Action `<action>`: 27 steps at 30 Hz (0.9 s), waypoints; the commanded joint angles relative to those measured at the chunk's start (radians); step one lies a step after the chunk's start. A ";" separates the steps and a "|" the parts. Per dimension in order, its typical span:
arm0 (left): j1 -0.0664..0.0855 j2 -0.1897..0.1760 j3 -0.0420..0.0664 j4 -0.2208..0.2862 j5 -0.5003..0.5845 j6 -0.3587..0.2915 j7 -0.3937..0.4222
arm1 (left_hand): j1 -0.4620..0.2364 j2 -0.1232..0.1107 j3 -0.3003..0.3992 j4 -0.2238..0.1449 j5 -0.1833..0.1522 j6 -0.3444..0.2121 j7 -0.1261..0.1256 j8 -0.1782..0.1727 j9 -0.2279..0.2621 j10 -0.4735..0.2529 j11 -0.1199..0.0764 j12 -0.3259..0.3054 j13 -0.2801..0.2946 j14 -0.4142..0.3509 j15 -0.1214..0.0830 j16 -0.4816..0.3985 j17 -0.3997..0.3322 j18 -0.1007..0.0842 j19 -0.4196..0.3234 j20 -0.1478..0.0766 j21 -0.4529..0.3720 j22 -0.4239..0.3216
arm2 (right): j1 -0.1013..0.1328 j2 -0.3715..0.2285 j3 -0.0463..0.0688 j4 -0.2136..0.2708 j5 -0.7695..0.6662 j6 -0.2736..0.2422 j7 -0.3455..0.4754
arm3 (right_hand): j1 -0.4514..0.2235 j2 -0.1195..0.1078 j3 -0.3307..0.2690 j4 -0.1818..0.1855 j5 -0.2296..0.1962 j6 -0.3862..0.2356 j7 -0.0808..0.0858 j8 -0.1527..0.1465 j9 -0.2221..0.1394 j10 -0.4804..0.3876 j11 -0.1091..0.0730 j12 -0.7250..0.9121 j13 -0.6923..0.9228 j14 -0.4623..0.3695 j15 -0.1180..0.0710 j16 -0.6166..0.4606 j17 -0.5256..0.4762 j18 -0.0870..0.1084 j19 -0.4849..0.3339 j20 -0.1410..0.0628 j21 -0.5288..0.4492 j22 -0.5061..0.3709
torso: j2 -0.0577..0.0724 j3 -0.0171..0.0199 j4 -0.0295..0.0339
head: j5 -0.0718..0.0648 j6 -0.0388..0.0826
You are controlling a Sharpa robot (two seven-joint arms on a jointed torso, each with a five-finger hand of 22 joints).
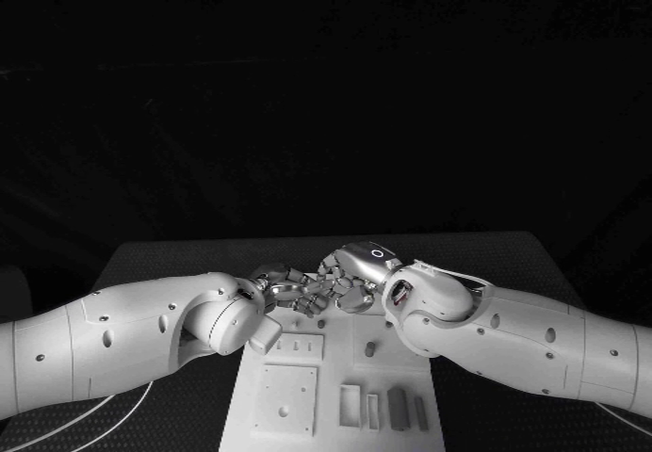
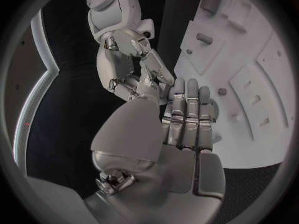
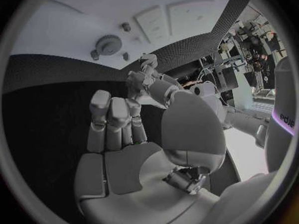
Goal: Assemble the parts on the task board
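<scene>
Nearest the robot, the lower end of the task board (image 1: 292, 428) carries two empty open frames and two dark bars side by side, with a square raised plate (image 1: 286, 395) just beside them. A little further up the board sits a smaller plate with three slots, and beside it a single short peg (image 1: 369, 349) stands alone. The frames look unfilled, so I judge the near half of the board to be not yet done, though nothing here proves it.

Beyond them, over the board's far end, the two hands meet. The left hand (image 1: 283, 288) comes in with its fingers (image 2: 187, 115) laid straight and close together, their tips above the board near the right hand; I cannot make out anything in its hold. The right hand (image 1: 348, 285) hovers touching or almost touching the left, fingers (image 3: 109, 115) upright and partly curled; whether it holds a small part is hidden (the knot of fingers covers it).

In the right wrist view a gear (image 3: 109, 44) lies on the board among small pegs. The work now under way seems to be at this far end.
</scene>
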 commanded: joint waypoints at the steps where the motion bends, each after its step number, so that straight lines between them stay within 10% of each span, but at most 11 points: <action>1: 0.004 0.000 0.004 0.006 0.007 0.014 0.021 | 0.018 -0.005 0.019 0.000 -0.006 0.010 0.000 0.003 0.000 0.002 -0.007 -0.007 0.002 -0.002 -0.002 0.004 0.001 0.017 -0.006 0.002 0.003 0.015 | -0.004 0.000 -0.003 -0.006 -0.004 0.027 0.004 | -0.008 -0.001 0.003 -0.003 0.004 0.056 0.047 0.011 0.031 0.004 0.001 0.005 -0.001 0.006 0.000 0.002 -0.001 0.030 0.004 0.000 0.003 0.012 | 0.000 -0.0008 0.0002 | -0.001 0.000; 9: 0.004 -0.001 0.004 0.005 0.005 0.020 0.018 | 0.036 -0.014 0.033 -0.001 0.003 0.028 0.000 0.011 0.003 0.021 -0.011 0.003 0.008 -0.004 -0.001 0.003 0.000 0.015 -0.010 0.003 0.002 0.015 | -0.004 0.000 -0.003 -0.007 -0.006 0.026 0.005 | -0.008 0.000 0.003 -0.003 0.004 0.056 0.047 0.010 0.031 0.004 0.001 0.005 -0.001 0.006 0.000 0.002 -0.001 0.030 0.004 0.000 0.003 0.012 | 0.000 -0.0004 0.0004 | -0.002 -0.001; 22: 0.003 0.004 0.004 0.003 0.007 0.019 -0.004 | -0.005 -0.076 0.041 0.001 0.209 0.037 0.004 0.009 -0.001 0.031 -0.010 0.000 0.023 -0.007 0.001 0.002 0.002 0.010 -0.018 0.004 0.003 0.015 | -0.004 0.003 -0.003 -0.004 -0.006 0.032 0.010 | -0.008 0.000 0.004 -0.005 0.004 0.057 0.047 0.010 0.031 0.005 0.000 0.005 -0.001 0.007 0.000 0.003 0.000 0.030 0.004 0.000 0.003 0.012 | 0.000 -0.0001 -0.0012 | -0.002 -0.004; 27: 0.003 0.006 0.003 0.003 0.006 0.016 -0.033 | -0.101 -0.110 0.016 0.002 0.214 0.023 0.012 0.001 -0.004 0.019 -0.001 -0.007 0.023 -0.009 0.004 0.000 0.001 0.010 -0.017 0.006 0.004 0.014 | -0.004 0.003 -0.003 -0.004 -0.008 0.031 0.009 | -0.009 0.001 0.004 -0.005 0.004 0.057 0.046 0.010 0.031 0.005 0.000 0.005 -0.001 0.007 0.000 0.002 -0.001 0.030 0.004 0.000 0.003 0.012 | 0.000 -0.0002 -0.0002 | -0.002 -0.004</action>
